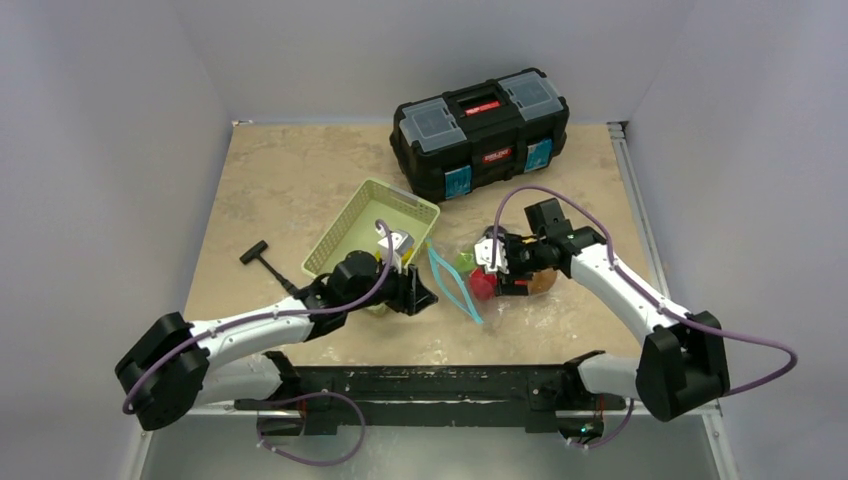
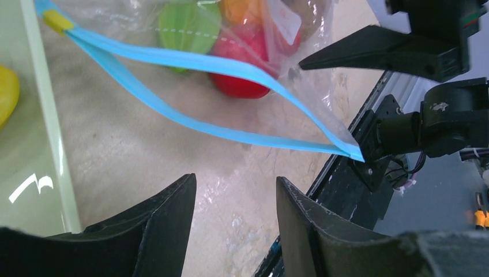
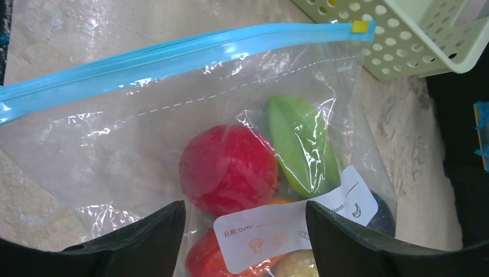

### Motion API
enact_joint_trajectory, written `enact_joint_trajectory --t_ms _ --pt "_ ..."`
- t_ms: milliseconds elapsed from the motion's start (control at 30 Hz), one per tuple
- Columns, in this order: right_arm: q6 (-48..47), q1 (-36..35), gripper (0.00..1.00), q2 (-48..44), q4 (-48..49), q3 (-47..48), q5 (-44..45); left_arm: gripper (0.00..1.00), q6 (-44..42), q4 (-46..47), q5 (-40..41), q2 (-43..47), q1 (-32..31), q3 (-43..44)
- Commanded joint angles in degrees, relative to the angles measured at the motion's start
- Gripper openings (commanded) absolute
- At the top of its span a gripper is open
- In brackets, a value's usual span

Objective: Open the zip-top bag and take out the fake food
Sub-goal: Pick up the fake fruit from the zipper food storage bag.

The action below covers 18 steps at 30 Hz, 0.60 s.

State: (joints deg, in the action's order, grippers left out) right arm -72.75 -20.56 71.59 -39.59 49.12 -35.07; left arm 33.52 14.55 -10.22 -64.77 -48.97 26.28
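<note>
Zip-top bag: laid flat on the table, right of centre in the overhead view, between the two grippers and just beside the near corner of the basket.
Zip strip: teal-blue. In the left wrist view its two halves are parted into a long loop, joined at the yellow end tab in the upper left and again at the right tip, so the mouth is seen open.
Fake food: kept inside the bag. A round red piece is seen at the centre of the right wrist view, with a green piece touching it on the right. Orange and brown pieces are partly covered by a white label at the lower edge.
Left gripper: released, its fingers spread with only bare table between them. It is pointed at the bag's mouth, near the strip but apart from it.
Right gripper: released, its jaws set wide over the bag's closed end, with the food below and between them.
Basket: pale green lattice, placed upper left of the bag in the overhead view. A yellow shape at the left edge of the left wrist view seems to lie inside it, though it is cropped.
Toolbox: black, stood at the top centre of the overhead view, well apart from the bag.
T-shaped tool: black, laid on the table left of the basket.
</note>
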Motion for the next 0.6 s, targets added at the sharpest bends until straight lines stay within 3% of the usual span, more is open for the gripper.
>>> enact_joint_trajectory --t_ms 0,567 --pt "-1.5 -0.1 0.72 0.6 5.2 -1.7 2.0 0.52 -2.8 5.5 1.4 -3.9 -0.9 5.4" --pt "0.7 -2.9 0.5 5.6 8.6 -4.0 2.9 0.52 -3.2 18.4 -1.4 -24.5 -3.0 12.4"
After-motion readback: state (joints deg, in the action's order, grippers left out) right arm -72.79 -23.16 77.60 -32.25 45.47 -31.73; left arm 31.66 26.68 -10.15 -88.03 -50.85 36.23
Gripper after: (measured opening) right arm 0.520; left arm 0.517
